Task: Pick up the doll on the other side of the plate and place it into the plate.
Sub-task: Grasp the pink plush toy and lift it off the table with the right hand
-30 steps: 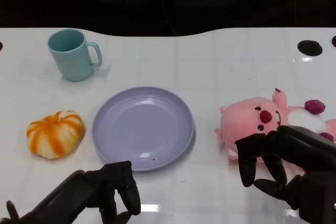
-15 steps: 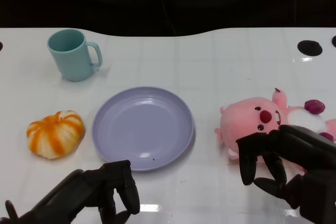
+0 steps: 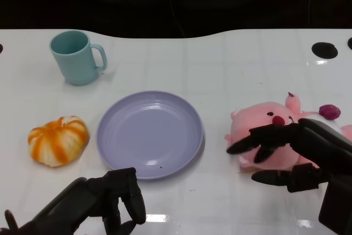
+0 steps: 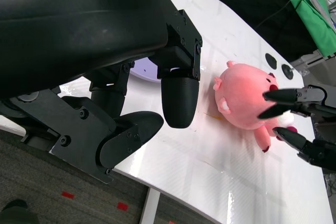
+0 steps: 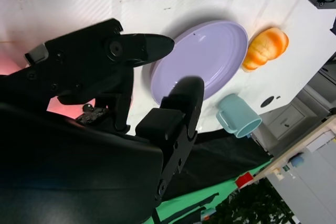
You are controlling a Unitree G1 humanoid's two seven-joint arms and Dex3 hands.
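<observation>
The pink plush doll (image 3: 258, 127) lies on the white table to the right of the lilac plate (image 3: 148, 130); the left wrist view shows the doll (image 4: 244, 100) too. My right hand (image 3: 300, 152) is over the doll's near side with its fingers stretched out toward the plate and the thumb low beside it, gripping nothing. It covers much of the doll's body. That hand (image 4: 299, 114) appears with spread fingertips in the left wrist view. My left hand (image 3: 104, 199) sits at the table's near edge in front of the plate, fingers curled in and holding nothing.
An orange pumpkin toy (image 3: 58, 140) lies left of the plate. A teal mug (image 3: 74, 57) stands at the back left. A black round hole (image 3: 324, 50) marks the table's far right. The right wrist view shows the plate (image 5: 210, 56), pumpkin (image 5: 265, 48) and mug (image 5: 239, 116).
My right hand's fingers have swung up from pointing down at the table and now stretch out over the doll. The left hand and the other objects have not moved.
</observation>
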